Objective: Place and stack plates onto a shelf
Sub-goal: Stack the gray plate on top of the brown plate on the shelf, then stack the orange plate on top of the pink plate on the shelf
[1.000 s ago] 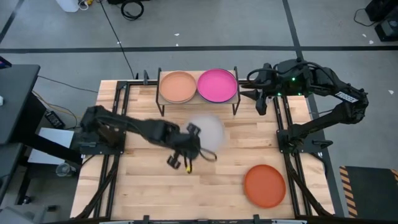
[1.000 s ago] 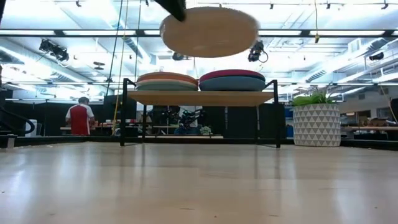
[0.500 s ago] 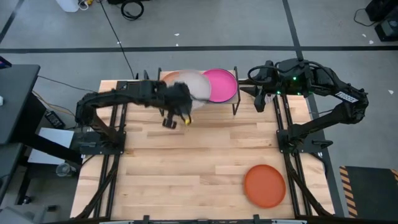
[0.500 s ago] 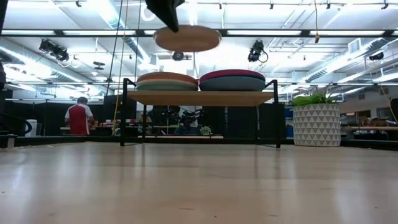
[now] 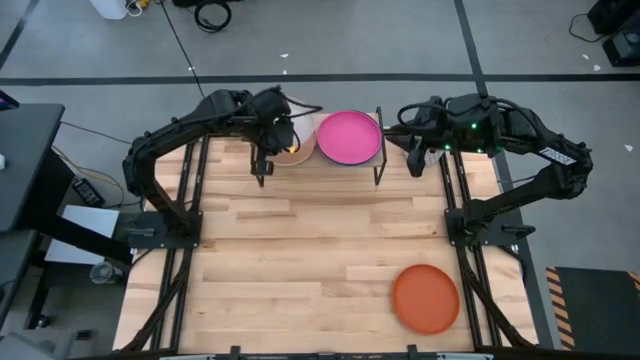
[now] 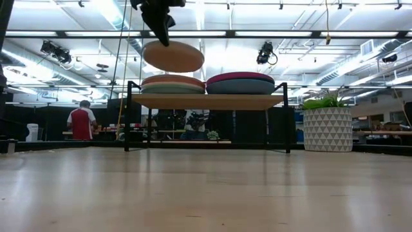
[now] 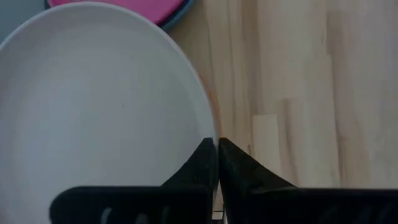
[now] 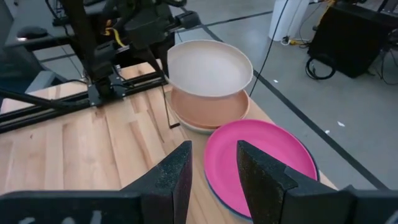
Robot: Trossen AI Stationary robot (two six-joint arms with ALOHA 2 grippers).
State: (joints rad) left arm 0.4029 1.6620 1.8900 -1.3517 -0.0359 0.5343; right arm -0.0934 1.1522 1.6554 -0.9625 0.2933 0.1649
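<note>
Cream-white plate (image 8: 210, 67), round, matte and shallow, hangs pinched at its rim in your left gripper (image 7: 216, 163), just above the peach-tan plate (image 8: 211, 109) on the wood-topped shelf (image 6: 206, 101) at 12 o'clock. Half a second ago it sat higher and nearer the magenta plate (image 5: 348, 136). Your right gripper (image 8: 211, 165) waits at 1 o'clock, jaws released. An orange plate (image 5: 425, 298) lies at 5 o'clock.

The shelf (image 5: 378, 160) stands at the tabletop's (image 5: 300, 260) far edge, bearing two stacks side by side. The left tool (image 5: 285, 135) holds a plate (image 6: 172, 57) above the left stack (image 6: 172, 84). Another plate (image 5: 425, 298) lies alone near the front right corner.
</note>
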